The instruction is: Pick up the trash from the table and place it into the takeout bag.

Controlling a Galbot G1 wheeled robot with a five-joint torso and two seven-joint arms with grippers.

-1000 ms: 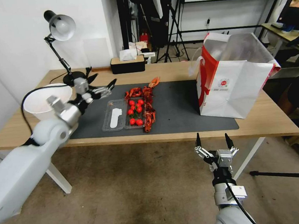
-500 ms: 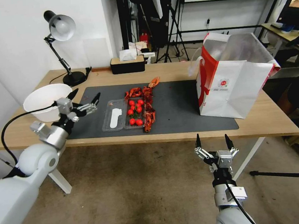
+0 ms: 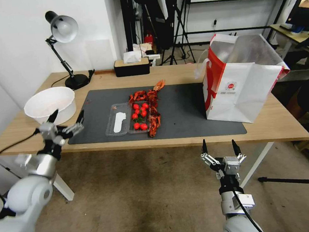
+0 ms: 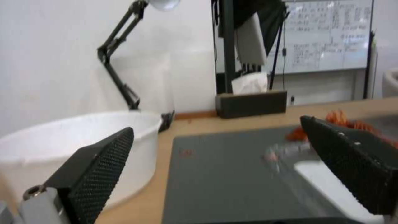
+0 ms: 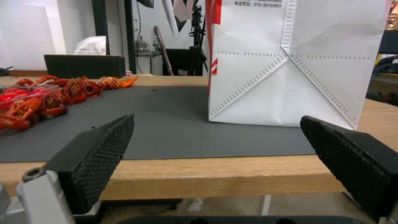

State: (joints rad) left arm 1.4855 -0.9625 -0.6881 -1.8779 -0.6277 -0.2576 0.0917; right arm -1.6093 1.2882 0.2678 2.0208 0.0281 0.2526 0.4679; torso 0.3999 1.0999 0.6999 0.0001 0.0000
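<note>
Trash on the table (image 3: 179, 74): a white bowl (image 3: 50, 103) at nine o'clock of the dark mat (image 3: 183, 110), a clear plastic tray (image 3: 127, 118) of cherry tomatoes, and crayfish shells (image 3: 153, 110) strung along twelve-to-six. Tray looks light, flimsy and slippery; its rim seems the safest hold. Takeout bag (image 3: 240, 83) stands at three o'clock, mouth up. Left gripper (image 3: 64, 122), fingers spread, hovers beside the bowl; right gripper (image 3: 219, 149), also spread, waits below the table's near edge.

We read "010-58103931" printed at the top of the takeout bag (image 5: 298, 62). Its small red logo (image 3: 231, 86) and the whiteboard (image 4: 323, 34) writing stay illegible to us.
</note>
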